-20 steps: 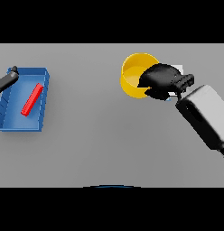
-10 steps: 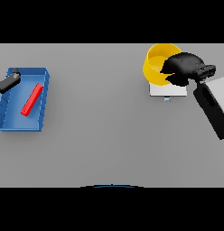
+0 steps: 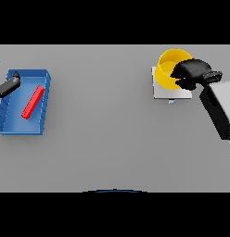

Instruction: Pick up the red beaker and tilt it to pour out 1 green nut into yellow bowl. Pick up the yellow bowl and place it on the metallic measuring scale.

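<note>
A plain grey desk (image 3: 103,139) fills the view, seen from above.

At the far left sits a blue tray (image 3: 15,125), a shallow rectangular bin with raised walls. Inside it lies a red beaker (image 3: 33,102), seen as a narrow red bar on its side, slanting from lower left to upper right. The robot's left hand (image 3: 8,86) shows as a dark shape over the tray's upper left corner, partly cut off by the edge of the view. Whether its fingers are released or clenched cannot be told. It is apart from the red beaker.

The middle of the desk carries nothing that can be made out.

At the upper right lies the metallic measuring scale (image 3: 164,92), a pale, flat, square plate on the desk, with a tiny blue mark at its lower edge that is too small to read. The yellow bowl (image 3: 167,69) is over the upper part of the scale, its round rim overhanging the scale's top edge. Whether the bowl rests on the plate or is held just above it cannot be told.

The robot's right hand (image 3: 193,71) is dark and grasps the bowl's right rim, fingers curled over its edge. Its white and grey arm runs down toward the right edge of the view.

No brand, label or readable writing shows on any item. No green nut can be made out.
</note>
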Tool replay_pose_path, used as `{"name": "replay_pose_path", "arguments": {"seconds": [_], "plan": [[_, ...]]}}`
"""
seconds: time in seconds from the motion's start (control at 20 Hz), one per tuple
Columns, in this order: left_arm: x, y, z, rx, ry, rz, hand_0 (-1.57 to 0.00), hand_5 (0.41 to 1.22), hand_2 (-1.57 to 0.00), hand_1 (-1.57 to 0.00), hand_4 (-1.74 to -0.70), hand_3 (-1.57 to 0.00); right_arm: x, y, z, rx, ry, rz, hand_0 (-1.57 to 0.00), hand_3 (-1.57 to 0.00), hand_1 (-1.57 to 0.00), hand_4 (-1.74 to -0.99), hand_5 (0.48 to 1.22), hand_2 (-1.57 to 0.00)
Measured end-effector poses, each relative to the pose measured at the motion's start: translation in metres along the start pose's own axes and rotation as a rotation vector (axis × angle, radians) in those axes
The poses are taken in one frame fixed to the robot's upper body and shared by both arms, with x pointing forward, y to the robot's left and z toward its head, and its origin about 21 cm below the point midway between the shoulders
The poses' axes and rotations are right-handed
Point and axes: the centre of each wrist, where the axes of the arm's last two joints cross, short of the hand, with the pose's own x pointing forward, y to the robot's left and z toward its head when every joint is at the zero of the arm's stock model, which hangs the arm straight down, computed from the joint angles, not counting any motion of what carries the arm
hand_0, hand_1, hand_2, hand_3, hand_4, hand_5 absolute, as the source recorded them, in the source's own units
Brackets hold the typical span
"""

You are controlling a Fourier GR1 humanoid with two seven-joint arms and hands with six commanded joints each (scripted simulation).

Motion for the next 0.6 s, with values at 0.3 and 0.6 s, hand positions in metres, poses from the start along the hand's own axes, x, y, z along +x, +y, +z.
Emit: {"name": "replay_pose_path", "arguments": {"seconds": [0.3, 0.6], "plan": [[0.01, 0.004, -0.002, -0.006, -0.014, 0.013, 0.0, 0.734, 0.0, 0.0, -0.81, 0.0, -0.006, 0.009, -0.009, 0.003, 0.034, -0.017, -1.55, -1.48, -1.42, -1.721, 1.221, -1.57], [0.006, -0.002, -0.007, -0.012, 0.0, 0.008, 0.0, 0.744, 0.0, 0.0, -0.81, 0.0, -0.007, 0.011, -0.015, 0.04, 0.056, -0.073, -0.98, -0.76, -0.87, -1.504, 0.983, -0.95]]}}
